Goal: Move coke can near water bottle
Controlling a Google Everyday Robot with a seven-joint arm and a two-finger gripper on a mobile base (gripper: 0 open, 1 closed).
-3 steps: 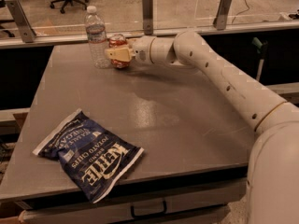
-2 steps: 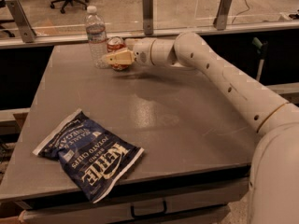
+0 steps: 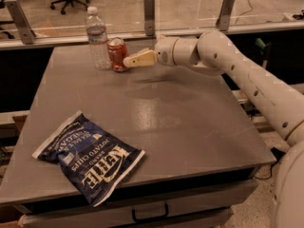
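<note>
My gripper (image 3: 128,62) hung low over the far part of the grey table (image 3: 199,127), in the upper middle of the frame. It pointed left, and its pale tips came up just beside the right flank of the coke can (image 3: 117,55). From this angle I could not tell whether it was spread or pressed together, nor whether the tips touched the can. The can was not between them. It stood upright on the tabletop near the back edge, silver top up. The water bottle (image 3: 98,42) stood upright just to its left, so close that I saw almost no gap between them. The bottle was taller than the can and had a white cap. My arm (image 3: 247,75) reached in from the right edge, sloping up and left above the table. Well apart from all this, a dark blue Kettle potato chips bag (image 3: 90,160) lay flat at the lower left, with one corner over the near edge.
</note>
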